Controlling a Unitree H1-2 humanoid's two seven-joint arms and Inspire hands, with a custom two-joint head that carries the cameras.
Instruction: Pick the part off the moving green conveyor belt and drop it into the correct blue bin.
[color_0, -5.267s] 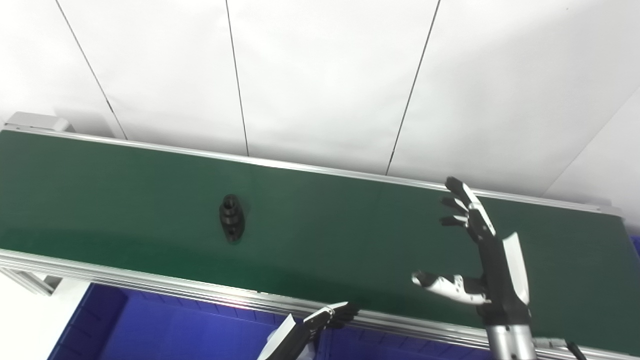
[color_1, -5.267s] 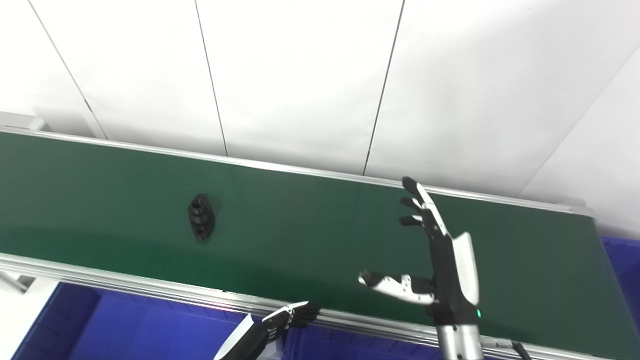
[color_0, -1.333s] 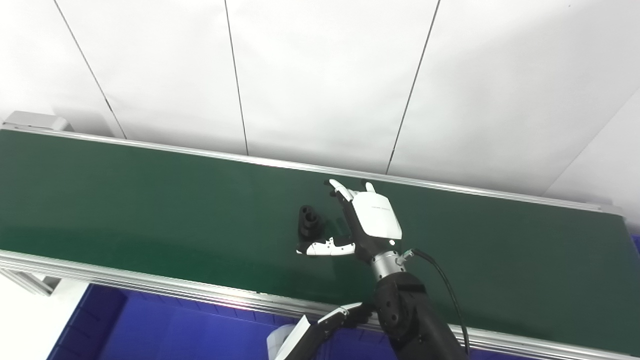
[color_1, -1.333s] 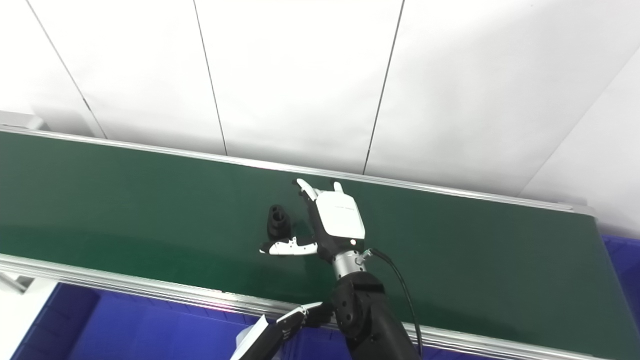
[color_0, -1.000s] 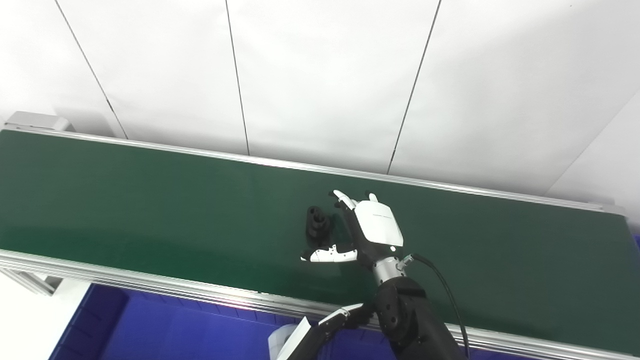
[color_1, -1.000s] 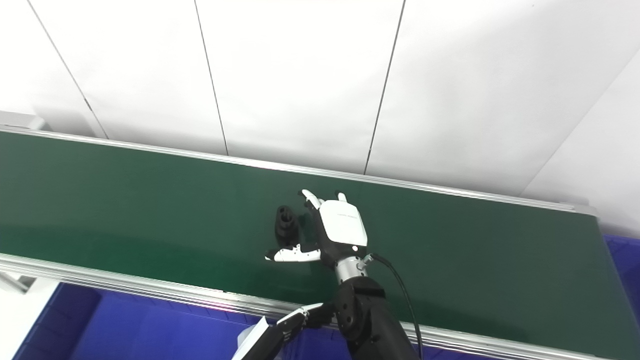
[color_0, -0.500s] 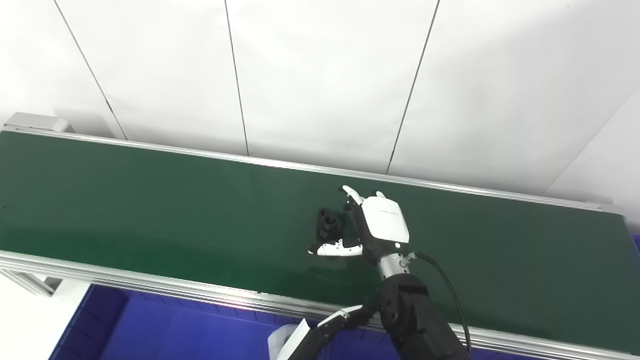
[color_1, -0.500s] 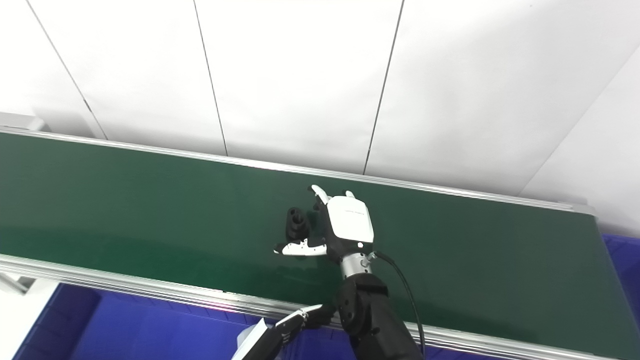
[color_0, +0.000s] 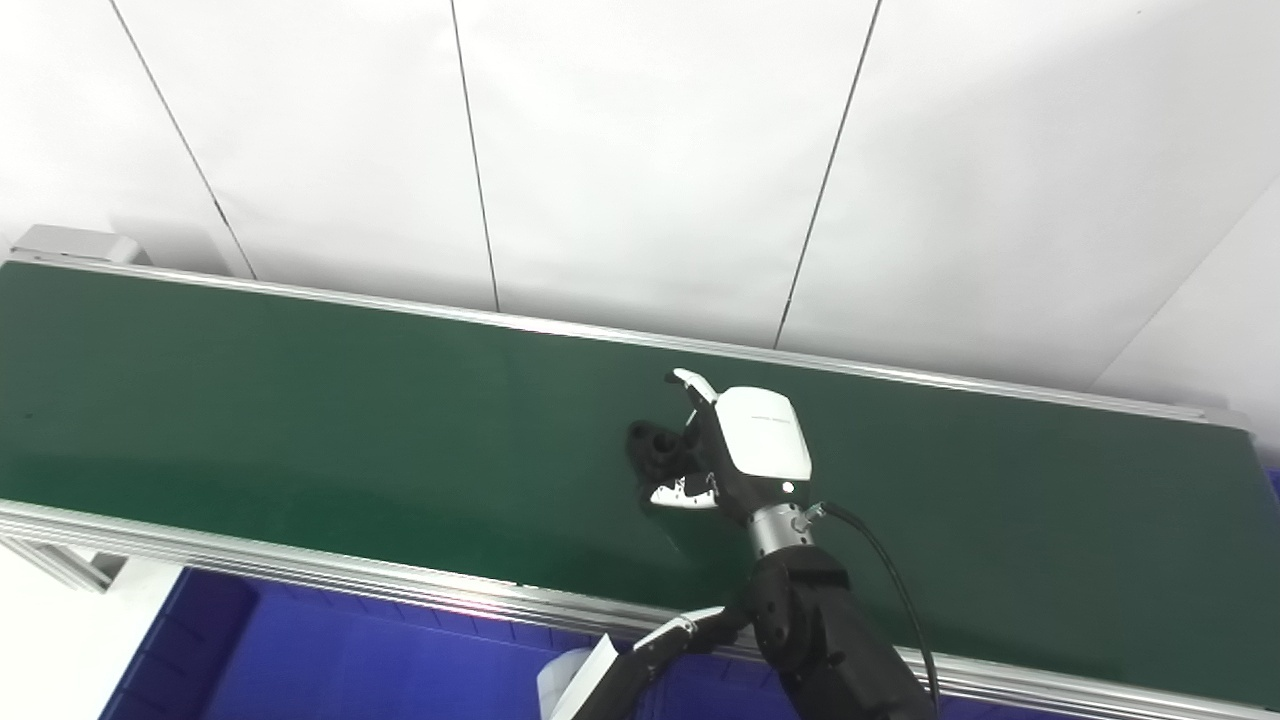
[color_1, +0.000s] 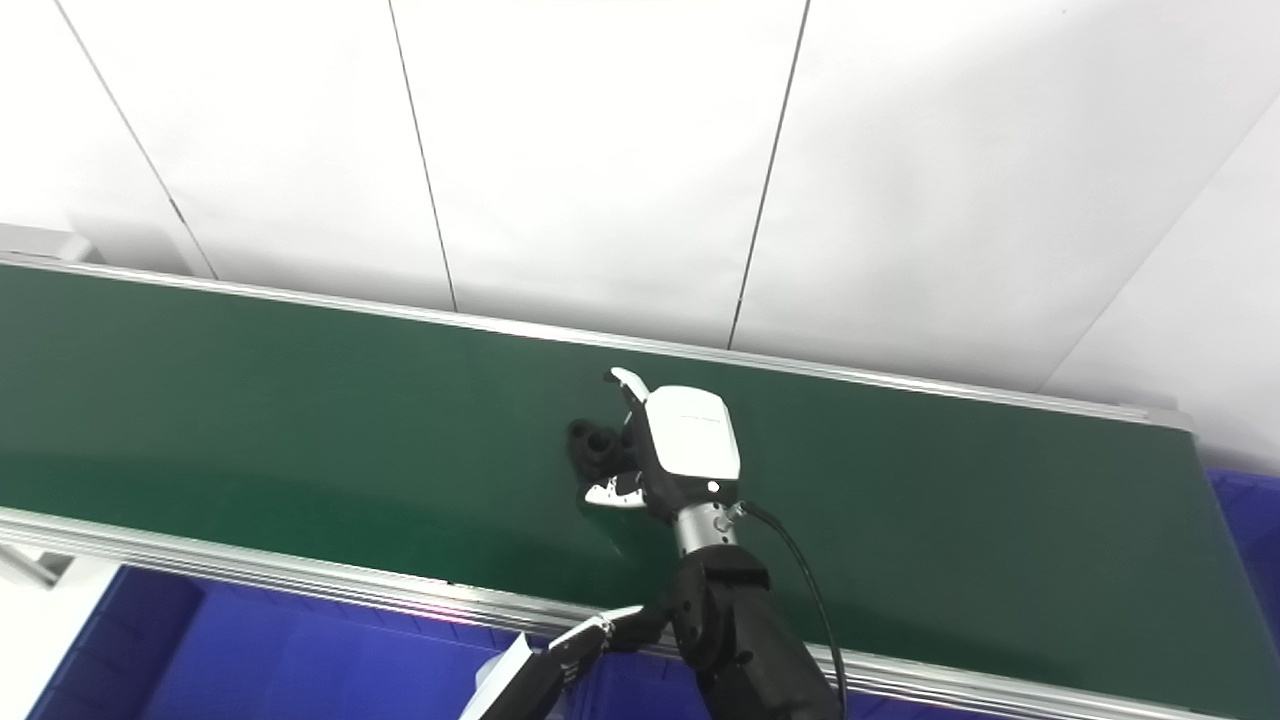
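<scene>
Our right hand has its fingers wrapped round the small black flanged plastic part, at its left side. Under them lies the dark green conveyor belt, with white wall panels behind. Our left hand is empty.

Belt lying bare either side of right hand; rear rail and wall blocking beyond.

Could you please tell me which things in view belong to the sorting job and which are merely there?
Part of the job:
black part
right hand, closed on the part
green conveyor belt
blue bin

Merely there:
left hand, low at the belt's near rail
white wall panels
</scene>
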